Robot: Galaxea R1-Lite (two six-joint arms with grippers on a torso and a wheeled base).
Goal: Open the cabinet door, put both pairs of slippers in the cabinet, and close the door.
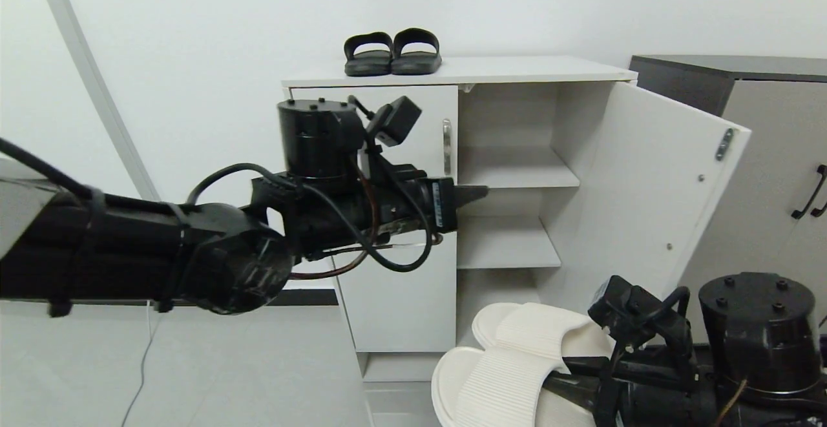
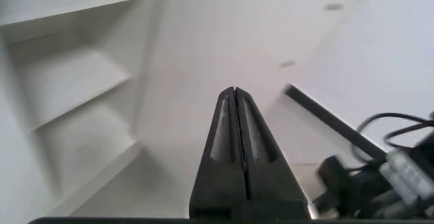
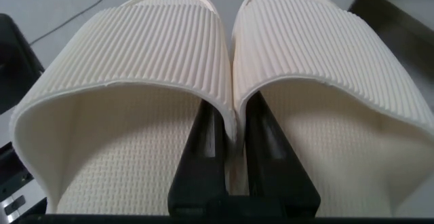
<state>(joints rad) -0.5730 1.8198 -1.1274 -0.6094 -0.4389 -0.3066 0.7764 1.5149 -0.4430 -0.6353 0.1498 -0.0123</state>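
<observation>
Slippers come in two pairs here, four in all. From the head view, the black slippers [image 1: 392, 53] sit side by side on top of the white cabinet [image 1: 517, 68]. The cabinet has two doors. The left door [image 1: 400, 298] is shut and the right door [image 1: 639, 201] stands swung out wide. Inside the open half are two shelves [image 1: 517, 172], one above the other. The left arm is stretched out flat toward the cabinet, and the left gripper [image 1: 475, 193] pokes past the edge of the shut door, in front of the shelves. The white slippers [image 1: 510, 362] are low down in front of the open half, toes toward the cabinet, on the end of the right arm. A grey cabinet [image 1: 762, 130] stands just beside the open door.

From the left wrist view, the left gripper [image 2: 234, 98] has its two fingers pressed flat together with nothing between them. The shelves [image 2: 74, 81] are off to one side and the open door [image 2: 224, 34] is ahead.

From the right wrist view, the two white slippers [image 3: 135, 61] sit tight side by side. The right gripper [image 3: 234, 136] has one finger inside each slipper and pinches their touching sides between them.
</observation>
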